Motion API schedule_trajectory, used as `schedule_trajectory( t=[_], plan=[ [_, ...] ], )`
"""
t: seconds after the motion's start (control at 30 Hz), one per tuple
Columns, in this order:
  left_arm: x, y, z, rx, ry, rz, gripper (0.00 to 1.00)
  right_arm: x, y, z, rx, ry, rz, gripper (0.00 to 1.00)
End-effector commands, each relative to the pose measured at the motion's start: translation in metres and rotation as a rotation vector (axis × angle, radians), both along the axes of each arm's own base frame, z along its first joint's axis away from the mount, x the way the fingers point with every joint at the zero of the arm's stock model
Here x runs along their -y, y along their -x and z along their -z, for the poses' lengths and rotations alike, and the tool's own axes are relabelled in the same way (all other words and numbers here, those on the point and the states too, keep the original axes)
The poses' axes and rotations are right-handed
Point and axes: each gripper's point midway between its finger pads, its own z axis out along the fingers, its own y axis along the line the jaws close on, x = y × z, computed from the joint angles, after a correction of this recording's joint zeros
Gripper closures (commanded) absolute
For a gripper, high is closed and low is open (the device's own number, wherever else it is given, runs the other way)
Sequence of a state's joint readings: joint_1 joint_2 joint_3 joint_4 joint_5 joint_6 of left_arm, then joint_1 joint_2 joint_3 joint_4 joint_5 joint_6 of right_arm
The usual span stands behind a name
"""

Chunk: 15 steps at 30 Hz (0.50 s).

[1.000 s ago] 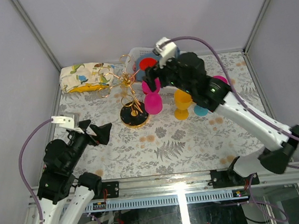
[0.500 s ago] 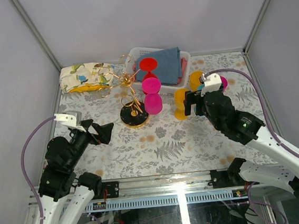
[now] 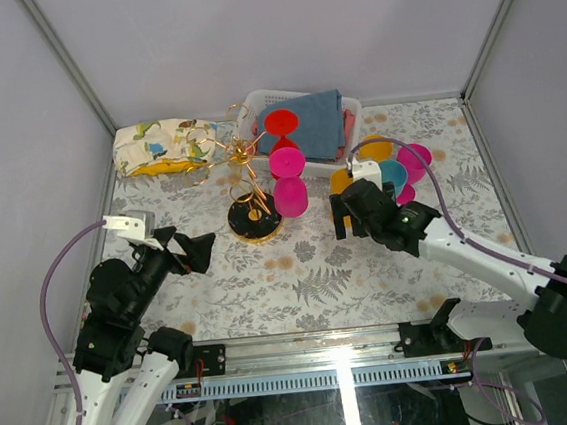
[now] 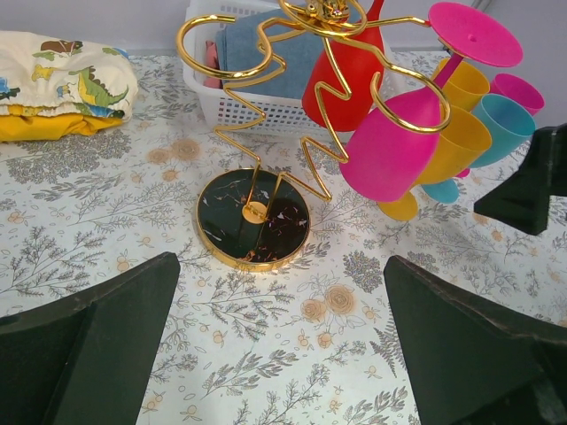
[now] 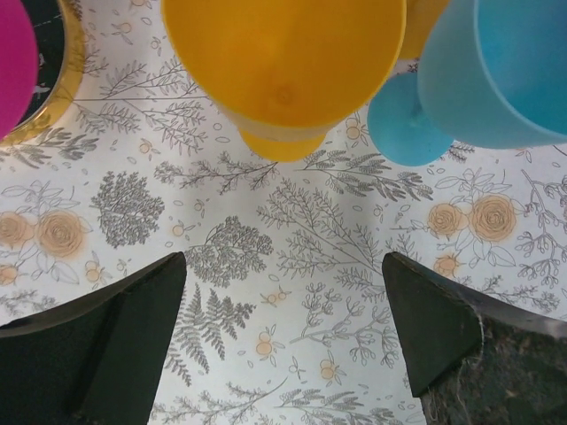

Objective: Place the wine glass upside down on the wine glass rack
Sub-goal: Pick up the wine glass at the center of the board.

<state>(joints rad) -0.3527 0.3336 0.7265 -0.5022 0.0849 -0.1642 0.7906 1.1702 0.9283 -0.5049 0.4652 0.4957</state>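
Observation:
The wine glass rack, gold wire on a round dark base [image 3: 255, 221] [image 4: 253, 220], stands left of centre. A pink wine glass [image 3: 289, 184] [image 4: 386, 152] hangs upside down from one of its loops, and a red one [image 3: 280, 124] [image 4: 342, 76] hangs behind it. A yellow glass [image 3: 343, 189] [image 5: 283, 62] and a blue glass [image 3: 392, 175] [image 5: 505, 71] stand upright on the table. My right gripper [image 3: 344, 214] [image 5: 283, 345] is open just in front of the yellow glass, holding nothing. My left gripper [image 3: 187, 250] [image 4: 283, 345] is open and empty, facing the rack's base from the near left.
A white basket [image 3: 353, 104] [image 4: 257, 112] with a blue cloth sits behind the rack. A folded patterned cloth [image 3: 162, 147] [image 4: 62, 84] lies at the back left. A second yellow glass [image 3: 375, 148] and another pink one [image 3: 417, 157] stand at the right. Enclosure walls close in the sides.
My right arm has pulled away from the rack, leaving the pink glass hanging there, and has dropped low near the yellow glass with its jaws opened wider. The left arm barely moved.

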Motion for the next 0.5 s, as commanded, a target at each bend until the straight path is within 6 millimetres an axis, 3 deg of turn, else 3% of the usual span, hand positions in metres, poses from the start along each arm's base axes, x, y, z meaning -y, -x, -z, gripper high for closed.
schedule_trajectory(
  t=[0.0, 0.27, 0.47],
  plan=[
    [-0.001, -0.001, -0.005, 0.027, 0.009, -0.008, 0.00, -0.010, -0.027, -0.011, 0.038, -0.052, 0.011, 0.01],
    [-0.001, -0.002, -0.004, 0.024, 0.005, -0.007, 0.00, -0.020, -0.061, -0.004, 0.035, -0.066, -0.005, 0.01],
    [0.000, -0.001, -0.004, 0.024, 0.005, -0.004, 0.00, -0.016, -0.086, -0.002, 0.079, -0.071, 0.069, 0.01]
  ],
)
